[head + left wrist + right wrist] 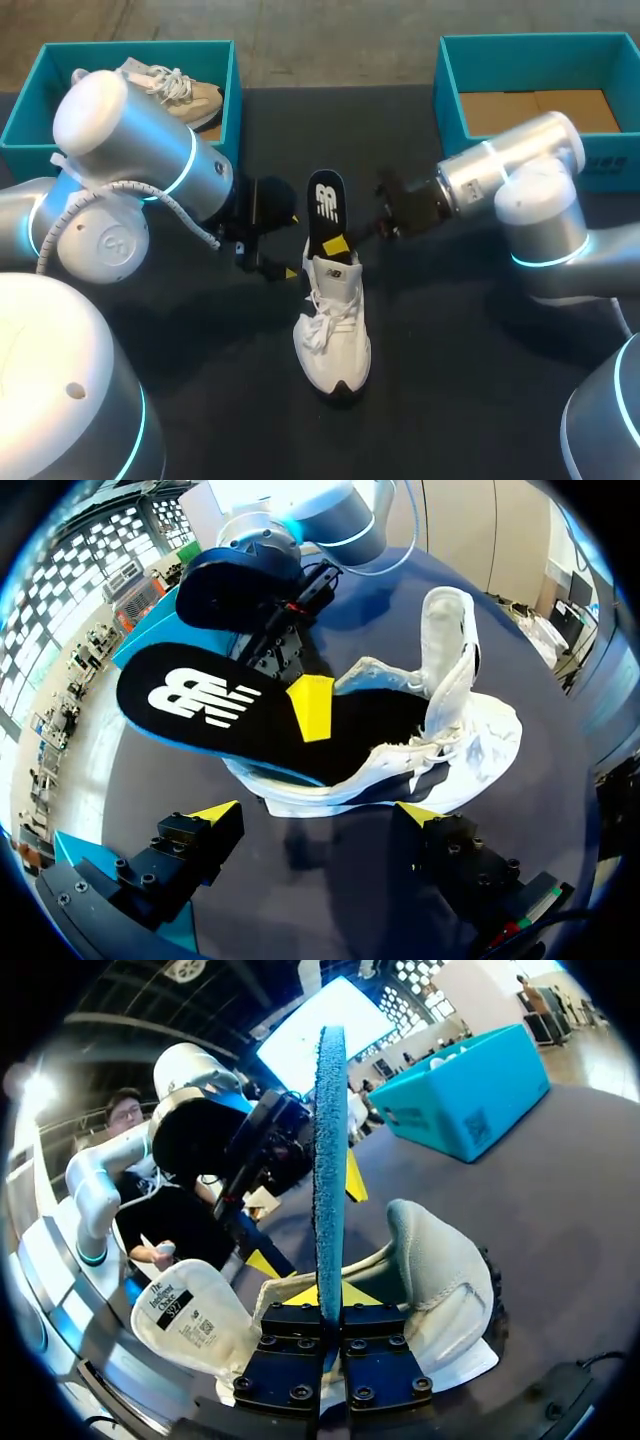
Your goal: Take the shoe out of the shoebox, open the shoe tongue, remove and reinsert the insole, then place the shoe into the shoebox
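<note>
**Insole partly out**

The white lace-up shoe (335, 330) stands well apart from the blue, brown-floored shoebox (452, 95). The black foam insole (325, 205), half inside the shoe, is pinched by the right gripper (325, 1305). The left gripper (318, 815) is spread wide beside the shoe. The tucked end is seen only in the left wrist view. Boxing is not yet done.

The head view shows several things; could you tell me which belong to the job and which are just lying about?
Job: white shoe, insole, right gripper shut on it, open left gripper, empty shoebox.
Lying about: beige shoe, and the other shoebox holding it.
</note>
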